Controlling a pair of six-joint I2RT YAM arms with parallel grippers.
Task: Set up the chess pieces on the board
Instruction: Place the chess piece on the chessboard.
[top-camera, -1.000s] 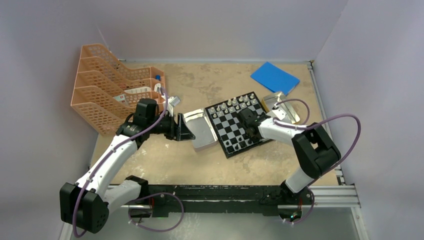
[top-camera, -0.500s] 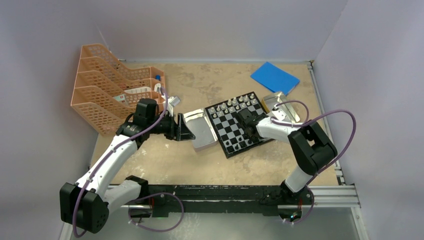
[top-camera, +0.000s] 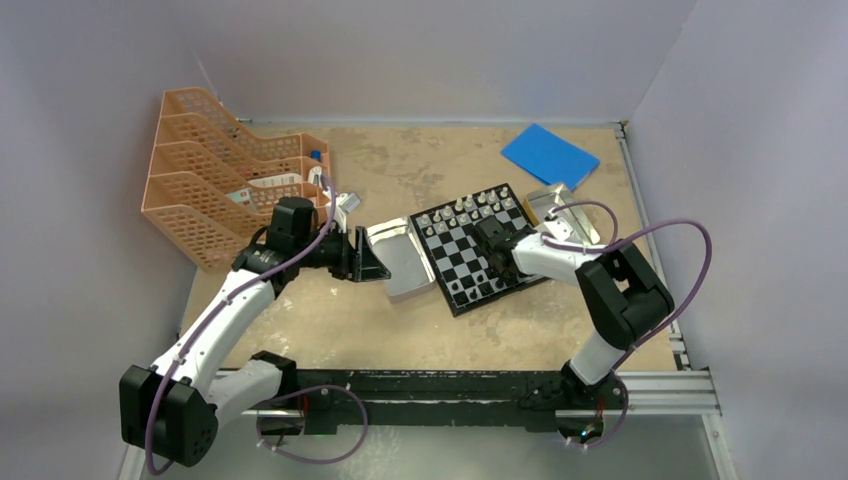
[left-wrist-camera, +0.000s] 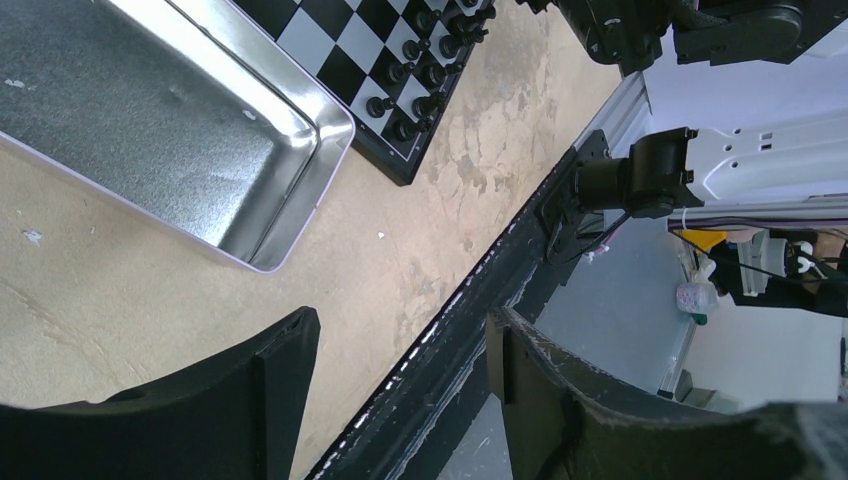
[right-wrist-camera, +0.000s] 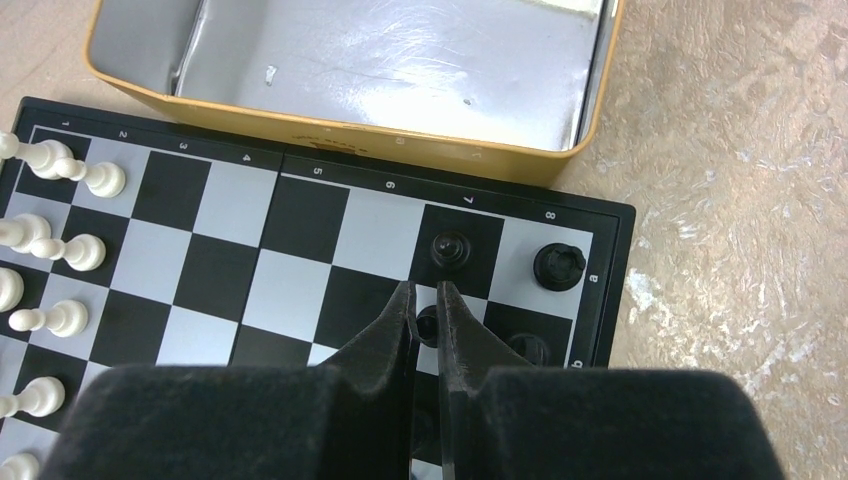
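- The right gripper (right-wrist-camera: 425, 300) is low over the board's (right-wrist-camera: 300, 215) near end, pinched almost closed on a black piece (right-wrist-camera: 428, 325).
- The left gripper (left-wrist-camera: 400, 330) hovers left of the board by a tin (left-wrist-camera: 150, 110), gaping and empty.
- White pieces (right-wrist-camera: 60, 170) stand along the board's far end.
- Since a second ago the right gripper has edged slightly farther across the board.

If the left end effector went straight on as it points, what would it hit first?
Probably the tan tabletop beside the open silver rectangular metal tin; depth is unclear, so the chessboard's near corner could come first.
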